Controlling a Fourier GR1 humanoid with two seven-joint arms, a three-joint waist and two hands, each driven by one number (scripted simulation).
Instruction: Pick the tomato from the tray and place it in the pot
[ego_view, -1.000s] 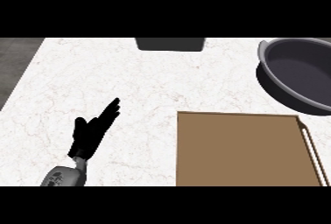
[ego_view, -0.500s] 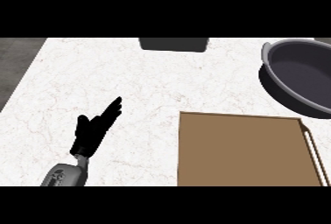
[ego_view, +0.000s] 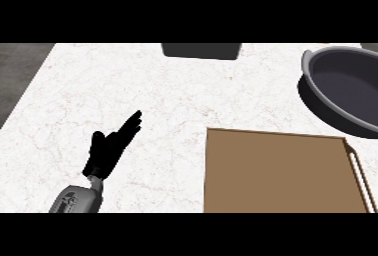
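At 8 o'clock on counter (ego_view: 148, 85): left hand (ego_view: 111, 150) resting, fingers straight and close together, holding nothing. Tray (ego_view: 280, 172) at 5, pot (ego_view: 332, 82) at 2. Tomato not visible; right hand out of view. Best: locate tomato first, then carry over pot's near rim.

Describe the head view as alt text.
The open left hand shows at lower left over a white marble counter, beside a brown tray with no tomato visible. A dark grey pot sits at upper right.
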